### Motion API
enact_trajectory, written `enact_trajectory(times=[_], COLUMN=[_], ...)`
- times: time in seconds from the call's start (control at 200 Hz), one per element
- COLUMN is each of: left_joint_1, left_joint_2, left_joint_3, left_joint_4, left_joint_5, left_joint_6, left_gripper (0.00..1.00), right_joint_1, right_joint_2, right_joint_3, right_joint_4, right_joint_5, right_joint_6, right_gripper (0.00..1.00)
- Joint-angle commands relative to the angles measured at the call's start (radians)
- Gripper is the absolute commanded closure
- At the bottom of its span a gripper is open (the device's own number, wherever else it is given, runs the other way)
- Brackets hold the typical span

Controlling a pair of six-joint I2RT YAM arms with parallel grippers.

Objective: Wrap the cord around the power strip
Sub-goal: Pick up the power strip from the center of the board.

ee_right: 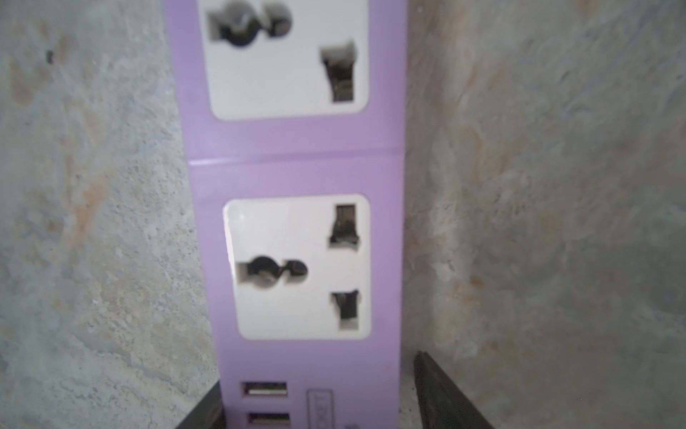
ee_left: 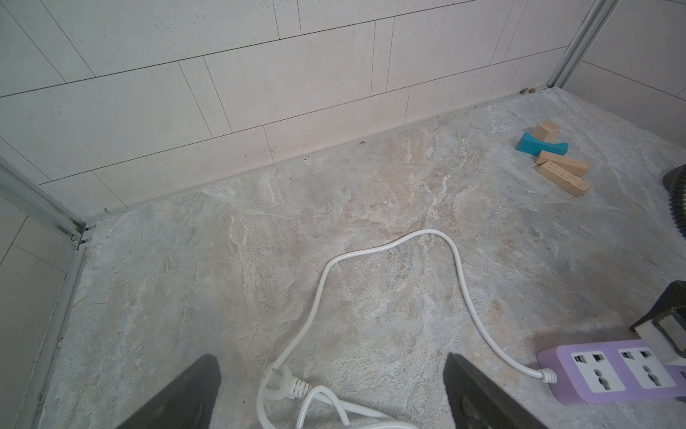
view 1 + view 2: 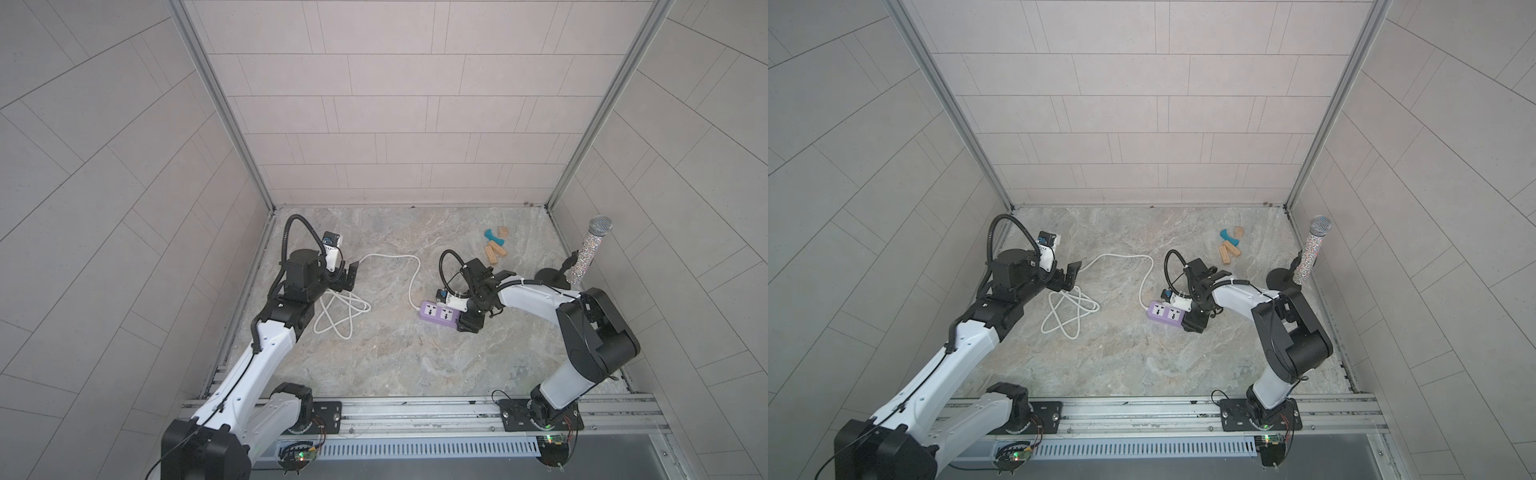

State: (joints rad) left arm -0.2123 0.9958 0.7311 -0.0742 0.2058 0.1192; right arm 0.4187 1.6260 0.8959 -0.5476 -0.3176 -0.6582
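The lilac power strip [image 3: 440, 312] [image 3: 1166, 312] [image 2: 612, 371] lies flat on the stone floor right of centre, sockets up. From its left end the white cord [image 3: 411, 270] [image 3: 1144, 270] [image 2: 456, 267] arcs back and left, then ends in loose coils [image 3: 340, 311] with the plug [image 2: 282, 382] on the floor. My right gripper [image 3: 467, 322] [image 1: 319, 375] straddles the strip's USB end [image 1: 265, 390]. One finger touches its side; a narrow gap shows at the other. My left gripper [image 3: 350, 277] [image 2: 330, 358] hangs wide open above the plug and coils, holding nothing.
Tan wooden blocks [image 3: 494, 253] and a teal curved block [image 3: 494, 237] lie at the back right. A glittery microphone [image 3: 586, 253] on a black stand [image 3: 550, 276] rises by the right wall. Tiled walls close three sides; a metal rail [image 3: 415, 409] runs along the front.
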Motion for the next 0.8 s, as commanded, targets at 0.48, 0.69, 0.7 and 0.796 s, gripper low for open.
enact_trajectory(times=[0.48,0.69,0.7,0.796], left_joint_1=[-0.032,-0.042,-0.042,-0.048], left_joint_2=[0.207,0.264,0.265,0.256], left_joint_3=[0.148,0.177,0.172,0.126], left_joint_4=[0.1,0.201,0.211,0.31], left_joint_5=[0.032,0.177,0.182,0.214], left_joint_6=[0.12,0.209,0.212,0.214], left_gripper=[0.01,0.02,0.02,0.02], right_joint_1=[-0.031,-0.133,-0.139,-0.193], right_joint_2=[-0.42,-0.635,-0.642,-0.68], right_joint_3=[-0.019,0.032,0.038,0.11], right_joint_4=[-0.042,-0.066,-0.07,-0.116], right_joint_5=[0.086,0.029,0.022,-0.046], right_joint_6=[0.166,0.228,0.232,0.26], right_gripper=[0.52,0.55,0.55,0.56])
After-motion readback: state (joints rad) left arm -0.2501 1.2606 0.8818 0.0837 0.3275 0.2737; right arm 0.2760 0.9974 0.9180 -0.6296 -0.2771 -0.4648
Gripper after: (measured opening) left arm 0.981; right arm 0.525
